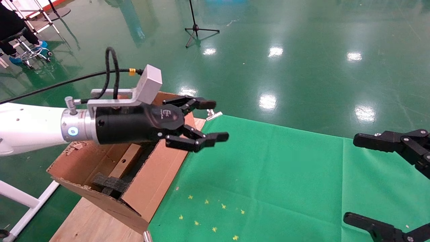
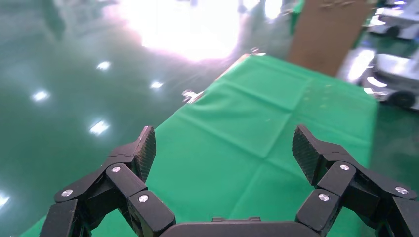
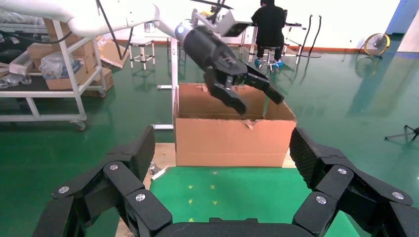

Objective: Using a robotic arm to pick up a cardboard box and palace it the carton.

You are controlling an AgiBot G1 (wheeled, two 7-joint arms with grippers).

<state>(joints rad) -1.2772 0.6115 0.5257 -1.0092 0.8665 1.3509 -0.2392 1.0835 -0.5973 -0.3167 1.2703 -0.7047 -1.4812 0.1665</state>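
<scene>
The slim brown cardboard box (image 1: 125,164) lies inside the open torn-flapped carton (image 1: 158,181) at the table's left, beside black foam.

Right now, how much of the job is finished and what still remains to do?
The cardboard box already lies inside the carton, beside black foam, so placing looks done. The left pincer is open and empty above the carton's edge. The right pincer hangs open over the green cloth. Probably only withdrawing the left arm remains.

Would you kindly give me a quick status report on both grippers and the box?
Left gripper open, empty, above carton edge. Right gripper open, parked over green cloth. Cardboard box lying inside carton. Nothing in the way.
</scene>
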